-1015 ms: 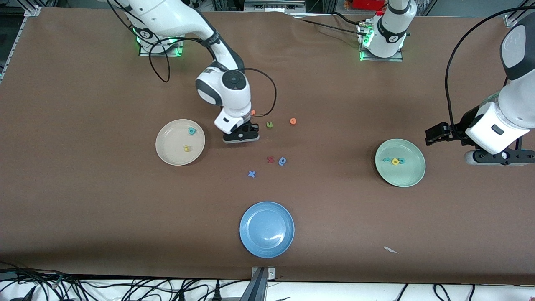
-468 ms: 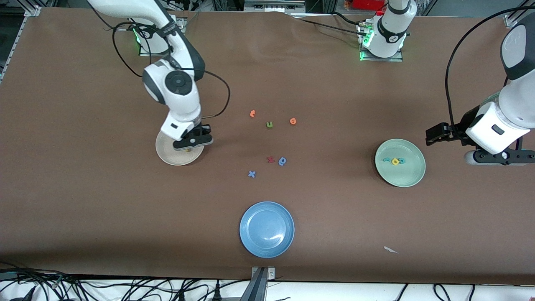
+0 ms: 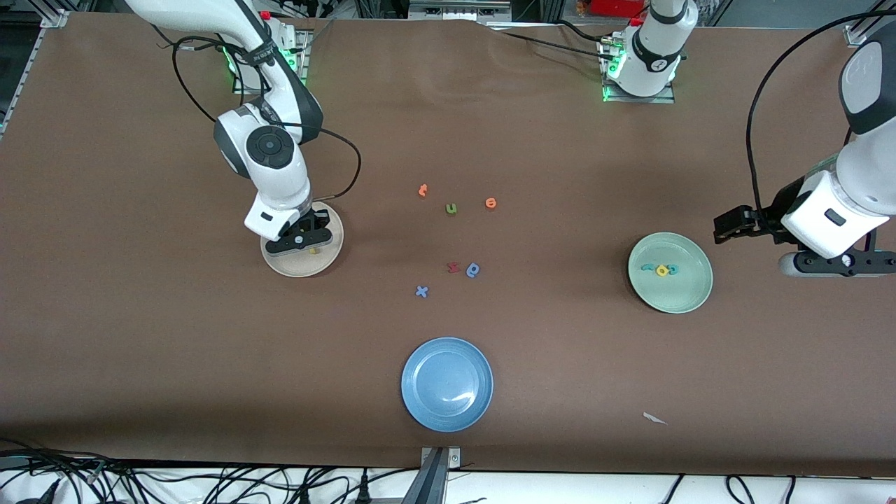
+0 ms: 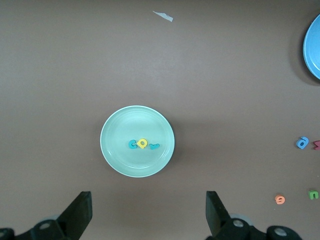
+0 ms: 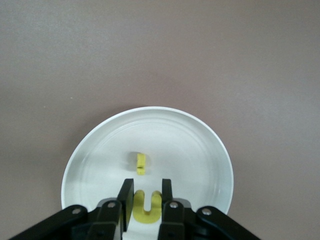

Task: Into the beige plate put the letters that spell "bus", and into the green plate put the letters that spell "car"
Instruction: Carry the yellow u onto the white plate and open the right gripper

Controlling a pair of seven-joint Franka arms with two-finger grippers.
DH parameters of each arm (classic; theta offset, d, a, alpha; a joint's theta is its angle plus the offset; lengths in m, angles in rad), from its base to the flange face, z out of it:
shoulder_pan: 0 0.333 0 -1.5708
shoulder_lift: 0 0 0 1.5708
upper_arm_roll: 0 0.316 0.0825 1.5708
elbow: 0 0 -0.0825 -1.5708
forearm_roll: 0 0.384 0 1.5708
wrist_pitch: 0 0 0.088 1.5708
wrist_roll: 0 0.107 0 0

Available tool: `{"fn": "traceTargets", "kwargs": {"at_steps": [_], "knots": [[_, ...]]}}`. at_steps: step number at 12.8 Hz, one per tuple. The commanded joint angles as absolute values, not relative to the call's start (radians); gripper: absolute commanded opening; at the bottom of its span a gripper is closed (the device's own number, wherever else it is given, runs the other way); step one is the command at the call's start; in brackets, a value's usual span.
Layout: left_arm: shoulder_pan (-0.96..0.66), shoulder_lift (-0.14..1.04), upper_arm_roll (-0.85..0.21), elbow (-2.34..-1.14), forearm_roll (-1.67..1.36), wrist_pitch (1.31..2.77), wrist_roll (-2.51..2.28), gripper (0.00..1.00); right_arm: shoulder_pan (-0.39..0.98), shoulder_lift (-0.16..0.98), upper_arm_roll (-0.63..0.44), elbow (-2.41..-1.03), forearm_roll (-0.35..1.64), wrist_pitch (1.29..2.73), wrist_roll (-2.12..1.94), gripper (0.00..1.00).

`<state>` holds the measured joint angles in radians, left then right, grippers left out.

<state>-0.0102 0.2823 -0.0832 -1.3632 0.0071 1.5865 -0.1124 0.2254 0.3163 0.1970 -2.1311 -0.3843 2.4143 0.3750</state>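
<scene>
Foam makes up the job here. The right gripper [image 3: 297,238] hangs low over the beige plate [image 3: 287,264], in the upper-middle part of the front view toward the right arm's end of the table. In the right wrist view this gripper [image 5: 146,192] has its two fingers pressed against either side of a yellow "u" [image 5: 147,206], clenched on it just over the plate's floor. A second yellow letter [image 5: 141,163] lies loose on the beige plate [image 5: 200,131], near the plate's middle.

The green plate [image 3: 689,297] sits at mid-height toward the left arm's end. It holds a teal "c" [image 3: 648,267], a yellow "a" [image 3: 661,270] and a teal "r" [image 3: 673,269], touching in a row.

The left gripper [image 3: 728,227] waits over bare table just beside that plate, its jaws spread wide with nothing between them.

A green "u" [image 3: 451,208], an orange "e" [image 3: 491,203], another orange letter [image 3: 422,190], a red letter [image 3: 453,267], a blue rounded letter [image 3: 474,269] and a blue "x" [image 3: 421,291] lie scattered mid-frame. A blue plate [image 3: 420,409] sits in the lower middle.
</scene>
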Motion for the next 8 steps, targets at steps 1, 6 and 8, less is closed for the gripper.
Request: {"fn": "traceTargets", "kwargs": {"at_steps": [1, 6, 8], "knots": [[-0.012, 0.272, -0.078, -1.361, -0.012, 1.586, -0.104, 1.00, 0.210, 0.282, 0.213, -2.161, -0.321, 2.425, 0.371, 1.00], [-0.014, 0.272, -0.080, -1.361, -0.012, 1.586, -0.104, 1.00, 0.209, 0.275, 0.213, -2.155, -0.316, 2.424, 0.365, 1.00], [-0.014, 0.272, -0.080, -1.361, -0.012, 1.586, -0.104, 1.00, 0.192, 0.255, 0.213, -2.154, -0.310, 2.416, 0.361, 1.00]]}}
